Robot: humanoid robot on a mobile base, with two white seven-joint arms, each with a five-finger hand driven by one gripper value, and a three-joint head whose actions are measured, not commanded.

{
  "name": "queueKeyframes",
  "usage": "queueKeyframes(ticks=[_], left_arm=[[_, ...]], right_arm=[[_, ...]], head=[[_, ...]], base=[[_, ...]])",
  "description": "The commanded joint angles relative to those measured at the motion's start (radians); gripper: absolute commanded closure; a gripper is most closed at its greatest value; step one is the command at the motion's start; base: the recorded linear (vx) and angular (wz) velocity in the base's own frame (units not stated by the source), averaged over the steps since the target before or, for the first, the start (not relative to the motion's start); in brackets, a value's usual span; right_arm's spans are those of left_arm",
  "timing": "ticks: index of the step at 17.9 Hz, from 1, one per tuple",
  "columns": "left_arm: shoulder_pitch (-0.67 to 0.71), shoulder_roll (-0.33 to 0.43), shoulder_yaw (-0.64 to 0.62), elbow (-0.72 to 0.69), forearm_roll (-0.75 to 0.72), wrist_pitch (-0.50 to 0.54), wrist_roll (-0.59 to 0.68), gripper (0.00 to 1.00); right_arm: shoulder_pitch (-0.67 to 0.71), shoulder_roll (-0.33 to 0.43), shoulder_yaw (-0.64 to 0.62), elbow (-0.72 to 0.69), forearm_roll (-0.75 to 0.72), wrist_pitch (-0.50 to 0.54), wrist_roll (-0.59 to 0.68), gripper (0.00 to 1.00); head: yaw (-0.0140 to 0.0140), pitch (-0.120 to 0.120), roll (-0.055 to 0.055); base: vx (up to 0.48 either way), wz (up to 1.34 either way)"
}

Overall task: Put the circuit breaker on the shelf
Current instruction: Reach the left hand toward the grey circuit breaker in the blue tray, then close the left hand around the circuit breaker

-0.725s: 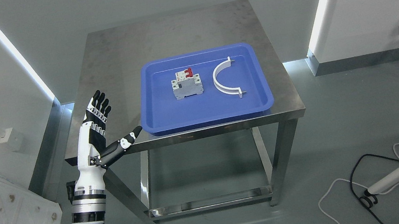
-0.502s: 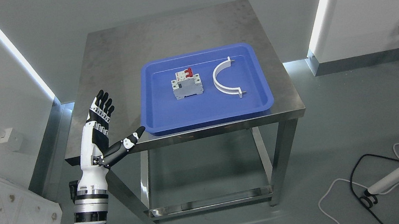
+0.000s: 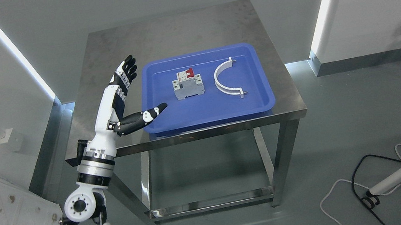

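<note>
While the circuit breaker (image 3: 188, 84) sits in the blue tray (image 3: 171, 122) on the steel surface (image 3: 108, 58), just beside a white curved clamp (image 3: 225, 80), the left hand (image 3: 121, 96) hovers over the tray's left edge, fingers (image 3: 126, 70) straight, close together and holding nothing, thumb pointing toward the breaker without touching it.

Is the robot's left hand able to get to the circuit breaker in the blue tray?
Probably yes. The left hand is open at the tray's left edge, and nothing lies between it and the circuit breaker. The white curved bracket sits on the far side.
</note>
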Motion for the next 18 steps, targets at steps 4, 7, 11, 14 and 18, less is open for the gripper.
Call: queueKeyframes(ticks=[4,7,11,14,18], left_arm=[[-0.336,0.120,-0.138,0.348,-0.421,0.089,-0.181,0.02],[-0.385,0.109,-0.162,0.410,-0.428,0.183,-0.184,0.03],[-0.426,0.097,-0.256,0.413,-0.426,0.273,-0.247,0.05],[-0.453,0.051,-0.280,0.437,-0.431,0.315,-0.247,0.06],[-0.479,0.045,-0.343,0.523,-0.448,0.315,-0.255,0.11]], right_arm=[[0.000,-0.017,0.000,0.000,0.000,0.000,0.000,0.00],[0.000,-0.017,0.000,0.000,0.000,0.000,0.000,0.00],[0.000,-0.017,-0.001,0.000,0.000,0.000,0.000,0.00],[0.000,-0.017,0.000,0.000,0.000,0.000,0.000,0.00],[0.000,-0.017,0.000,0.000,0.000,0.000,0.000,0.00]], head=[[0.0000,0.000,0.000],[0.0000,0.000,0.000],[0.0000,0.000,0.000],[0.0000,0.000,0.000],[0.0000,0.000,0.000]], base=[[0.000,0.00],[0.000,0.00],[0.000,0.00],[0.000,0.00],[0.000,0.00]])
